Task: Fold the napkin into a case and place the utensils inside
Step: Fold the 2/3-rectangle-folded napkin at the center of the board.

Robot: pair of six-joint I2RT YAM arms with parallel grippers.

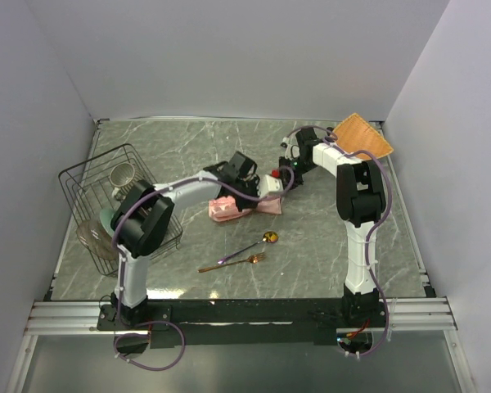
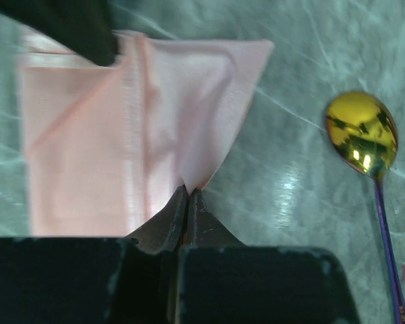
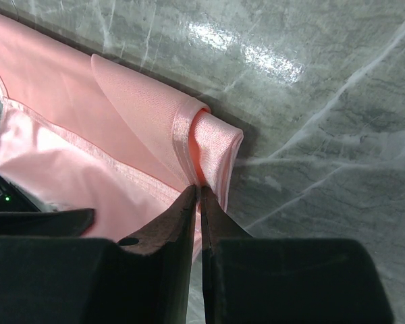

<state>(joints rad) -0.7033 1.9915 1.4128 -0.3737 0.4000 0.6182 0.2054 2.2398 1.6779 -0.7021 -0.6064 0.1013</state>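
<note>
Presently, the fold is in hand but not finished. The napkin lies mid-table as a partly folded, layered pink shape between the two arm ends.

The left gripper is clenched on the near edge of the cloth, its jaws pressed together with thin fabric pinched at the tips. The right gripper is likewise clamped, grasping a doubled-over, hemmed corner of the same cloth.

The spoon and fork lie close together on the bare table, on the near side of the napkin and apart from it. Neither is held.

Assessment: no case is formed yet. The left wrist view shows a loose triangular flap and an uneven outline, not a narrow pocket.

Outstanding work:
- Finish the folds.
- Set the cloth down flat.
- Release both grips.
- Pick up each utensil and slide it inside.

In my judgement, less than half of the task is complete.
</note>
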